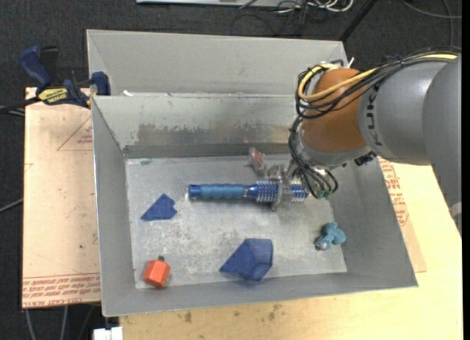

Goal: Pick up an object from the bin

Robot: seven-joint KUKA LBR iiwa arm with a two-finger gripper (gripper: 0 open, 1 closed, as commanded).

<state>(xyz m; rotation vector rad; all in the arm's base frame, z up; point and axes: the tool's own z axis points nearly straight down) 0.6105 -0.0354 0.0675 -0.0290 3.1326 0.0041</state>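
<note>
A blue brush lies across the middle of the bin, its smooth handle pointing left and its ribbed, bristled head to the right. My gripper is down at that bristled head, right on top of it, under the orange-covered wrist. A small light-blue figure lies just to the lower right of the gripper. The right end of the brush head is partly hidden by the gripper and its cables.
A dark blue wedge sits near the front wall. A small blue triangle lies at the left, and an orange-red block in the front left corner. The arm covers the bin's right back corner.
</note>
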